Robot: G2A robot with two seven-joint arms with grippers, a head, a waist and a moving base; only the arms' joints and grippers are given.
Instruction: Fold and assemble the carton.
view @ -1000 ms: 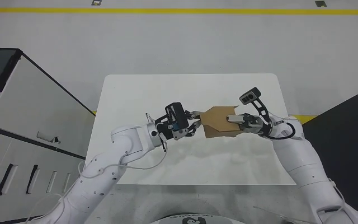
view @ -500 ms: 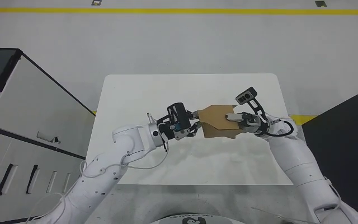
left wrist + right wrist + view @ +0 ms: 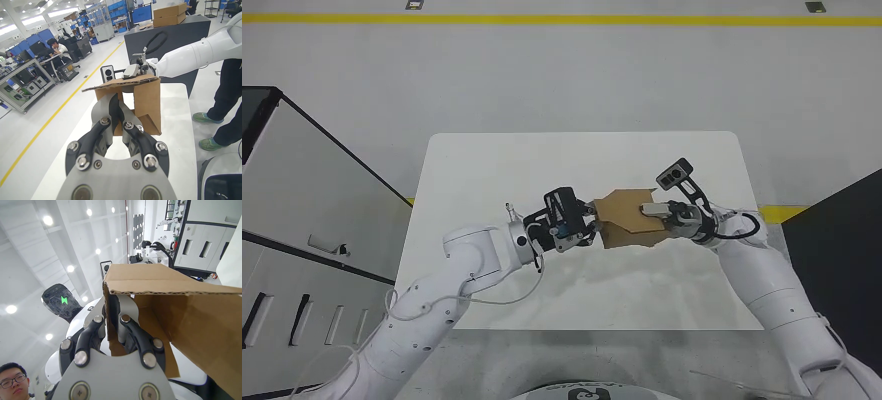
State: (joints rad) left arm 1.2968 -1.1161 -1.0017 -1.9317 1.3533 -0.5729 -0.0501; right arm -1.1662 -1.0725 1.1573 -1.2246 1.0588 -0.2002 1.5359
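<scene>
**Carton standing as an open sleeve, both ends waiting to be closed**

At the carton's left end, the left gripper [image 3: 117, 106] is pushing against a loose flap, its jaws shut and empty with the cardboard showing behind them. The carton [image 3: 630, 215] is lying between the two grippers, with the white surface [image 3: 542, 160] spreading out beneath it. I cannot tell whether its lower edge is resting on that surface or hanging just above it. At the carton's right end, the right gripper [image 3: 111, 315] is clamping a side wall, its jaws closed narrow on the cardboard edge.

As for progress, the body is looking opened out of the flat: a top panel and upright walls are forming a rough box shape. The left end is gaping, with the top panel jutting past it and flaps hanging unfolded, and the right end is showing an open inside too. Squaring the walls, folding the end flaps in and tucking them shut are all remaining, so I am judging the job at most half done.
</scene>
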